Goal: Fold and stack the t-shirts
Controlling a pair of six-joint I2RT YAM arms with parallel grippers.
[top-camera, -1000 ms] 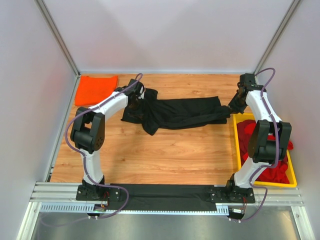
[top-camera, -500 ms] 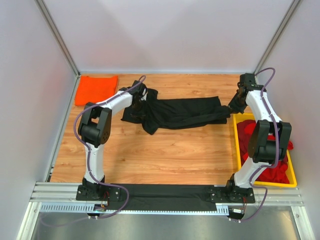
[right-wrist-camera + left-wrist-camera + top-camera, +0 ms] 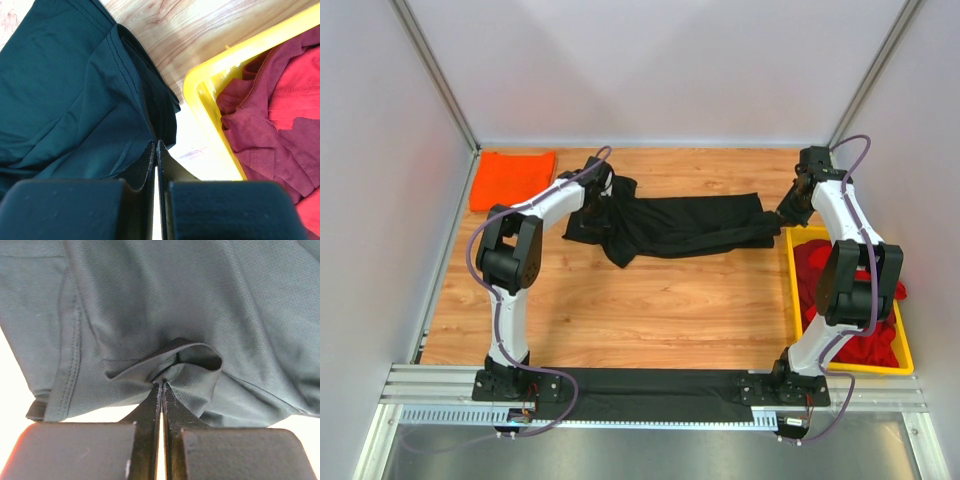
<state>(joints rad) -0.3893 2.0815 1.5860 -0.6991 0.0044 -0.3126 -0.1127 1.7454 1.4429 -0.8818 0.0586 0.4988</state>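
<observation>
The black t-shirt (image 3: pixel 670 226) lies stretched across the back of the wooden table, rumpled at its left end. My left gripper (image 3: pixel 597 198) is shut on a fold of it (image 3: pixel 165 365) at that left end. My right gripper (image 3: pixel 786 213) is shut on the shirt's right edge (image 3: pixel 90 100), close to the tray corner. The bright orange t-shirt (image 3: pixel 512 179) lies folded at the back left corner. Several red t-shirts (image 3: pixel 850 290) are heaped in the yellow tray (image 3: pixel 790 290); they also show in the right wrist view (image 3: pixel 280 110).
The yellow tray's rim (image 3: pixel 210 95) is right beside my right gripper. White walls close the table at the back and sides. A black cloth strip (image 3: pixel 650 382) lies along the near edge between the arm bases.
My left arm's elbow has swung right and the left gripper has shifted slightly right on the shirt's left end. The right arm and the shirt's right end have not moved.
</observation>
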